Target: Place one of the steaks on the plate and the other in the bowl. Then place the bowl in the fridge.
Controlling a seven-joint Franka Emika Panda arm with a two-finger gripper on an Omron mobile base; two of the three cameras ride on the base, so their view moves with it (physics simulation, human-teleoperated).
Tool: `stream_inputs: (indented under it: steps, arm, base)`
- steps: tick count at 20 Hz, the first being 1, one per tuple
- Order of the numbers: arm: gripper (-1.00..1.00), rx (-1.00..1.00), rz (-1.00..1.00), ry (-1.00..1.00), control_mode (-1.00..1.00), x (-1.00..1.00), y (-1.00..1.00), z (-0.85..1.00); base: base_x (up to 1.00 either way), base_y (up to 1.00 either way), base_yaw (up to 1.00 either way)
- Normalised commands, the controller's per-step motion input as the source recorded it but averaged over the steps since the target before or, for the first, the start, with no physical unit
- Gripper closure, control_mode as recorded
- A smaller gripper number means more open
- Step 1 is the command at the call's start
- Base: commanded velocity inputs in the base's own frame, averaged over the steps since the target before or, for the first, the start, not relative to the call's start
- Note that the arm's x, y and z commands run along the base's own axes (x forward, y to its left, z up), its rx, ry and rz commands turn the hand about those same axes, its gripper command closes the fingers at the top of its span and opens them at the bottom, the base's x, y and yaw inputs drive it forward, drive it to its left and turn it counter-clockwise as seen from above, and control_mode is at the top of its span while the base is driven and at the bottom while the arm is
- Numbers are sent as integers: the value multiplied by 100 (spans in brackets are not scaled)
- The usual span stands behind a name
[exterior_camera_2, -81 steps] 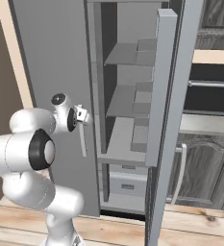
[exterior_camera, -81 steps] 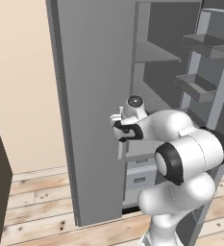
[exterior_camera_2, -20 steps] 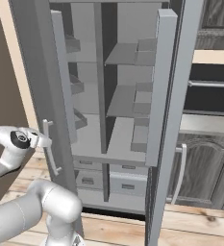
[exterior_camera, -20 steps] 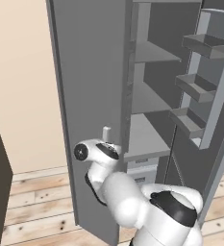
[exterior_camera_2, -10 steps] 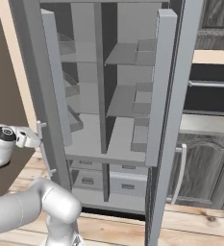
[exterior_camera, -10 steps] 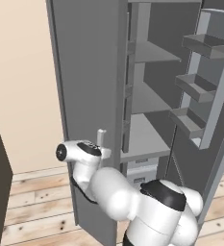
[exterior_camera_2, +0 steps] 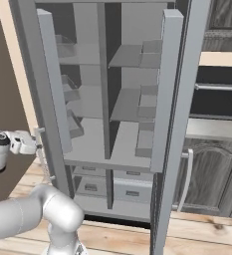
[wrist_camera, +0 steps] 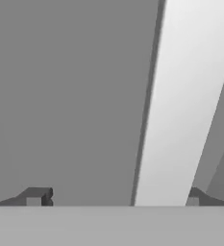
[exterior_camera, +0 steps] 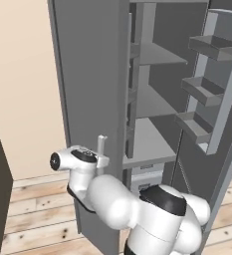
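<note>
Gripper: jaws spread wide, straddling the pale vertical handle without clamping it | Left door: swung open, gripper at its outer face | Fridge: both doors open, grey shelves bare | Right door racks beyond.

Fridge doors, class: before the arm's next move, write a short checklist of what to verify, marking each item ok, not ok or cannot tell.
1. Left door of the fridge swung wide: ok.
2. Right door open: ok.
3. Gripper jaws spread, the light door handle between the fingertips but not clamped: ok.
4. Inner shelves free for the bowl: ok; they look bare.
5. Steaks on the plate and in the bowl: cannot tell.
6. Arm clear of the door edge: cannot tell; the hand sits right at the handle.
</note>
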Motion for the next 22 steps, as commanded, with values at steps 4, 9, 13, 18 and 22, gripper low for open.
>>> stream_inputs:
  steps: [4,9,13,18,22]
  arm:
    - [-100,0,-14,-2,-100,-35,14,0]
    - [-100,0,-25,6,-100,-68,-9,1]
    - [-100,5,-15,-3,-100,-97,-22,23]
    - [-100,37,-1,-20,-100,-100,-82,7]
    - [-100,60,0,-24,-100,-92,-100,40]
  base:
    - [0,0,0]
    - [0,0,0]
    - [0,0,0]
    - [0,0,0]
    - [0,0,0]
